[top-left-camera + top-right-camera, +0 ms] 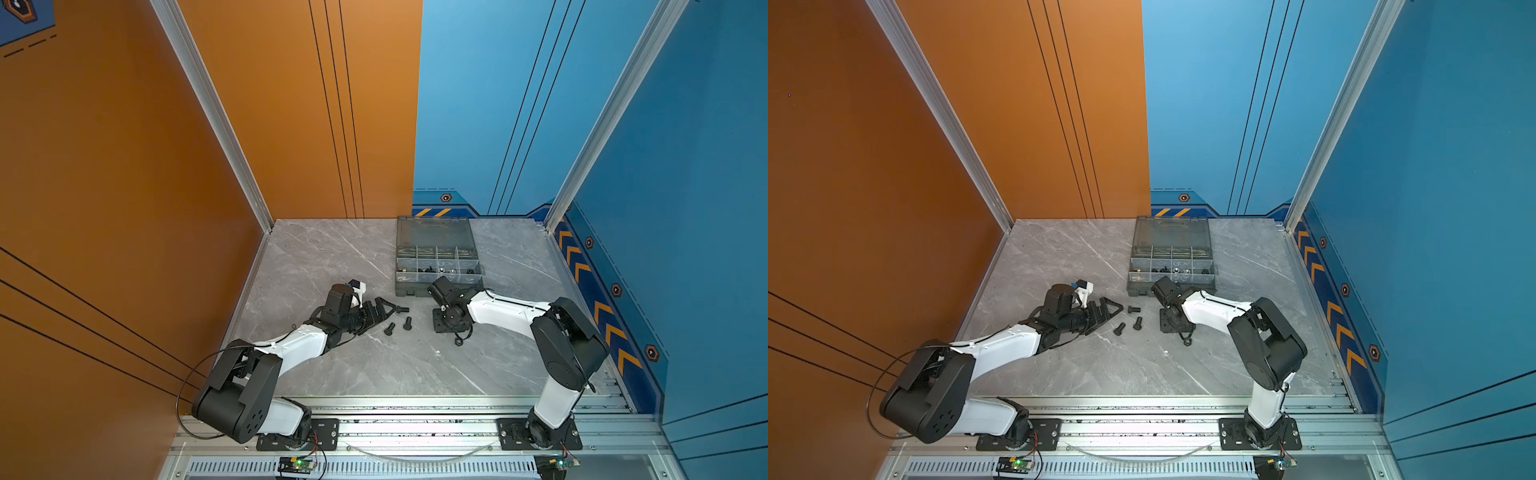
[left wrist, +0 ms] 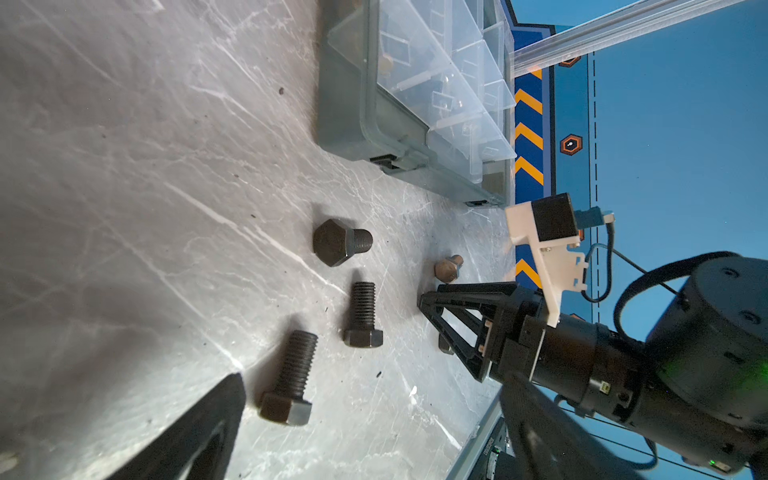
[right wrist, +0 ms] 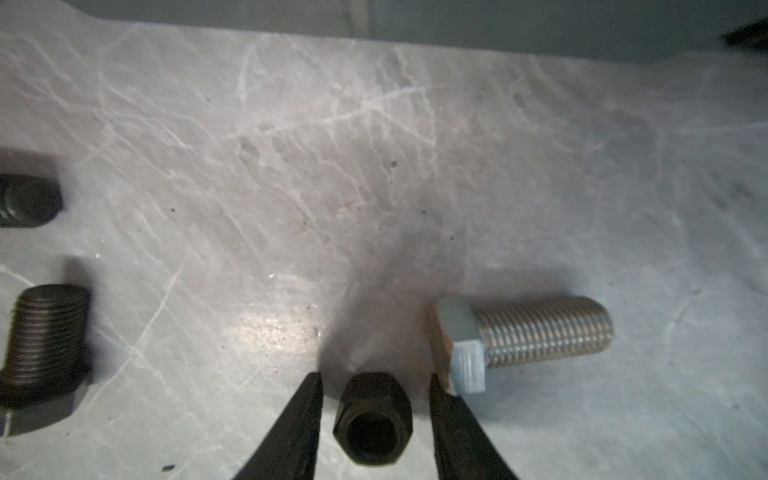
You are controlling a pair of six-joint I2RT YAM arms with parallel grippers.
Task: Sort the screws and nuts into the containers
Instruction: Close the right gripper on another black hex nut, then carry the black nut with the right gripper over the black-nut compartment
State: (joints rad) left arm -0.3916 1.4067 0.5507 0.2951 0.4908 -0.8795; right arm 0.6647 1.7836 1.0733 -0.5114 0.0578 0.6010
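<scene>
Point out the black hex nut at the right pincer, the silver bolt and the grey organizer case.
Black hex nut point(image 3: 374, 390): right wrist view, outer hex face.
Shiny silver hex-head bolt point(image 3: 540, 330): right wrist view, threaded shank.
Smoky-grey plastic organizer case point(image 1: 434, 230): in a top view, its lid.

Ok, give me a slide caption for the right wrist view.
Right gripper straddling a black nut on the marble table, jaws not touching it, silver screw lying alongside.

Both top views look steeply down on the whole table point(image 1: 316, 257); wrist views skim it closely, sharing black screws point(image 2: 362, 316).
</scene>
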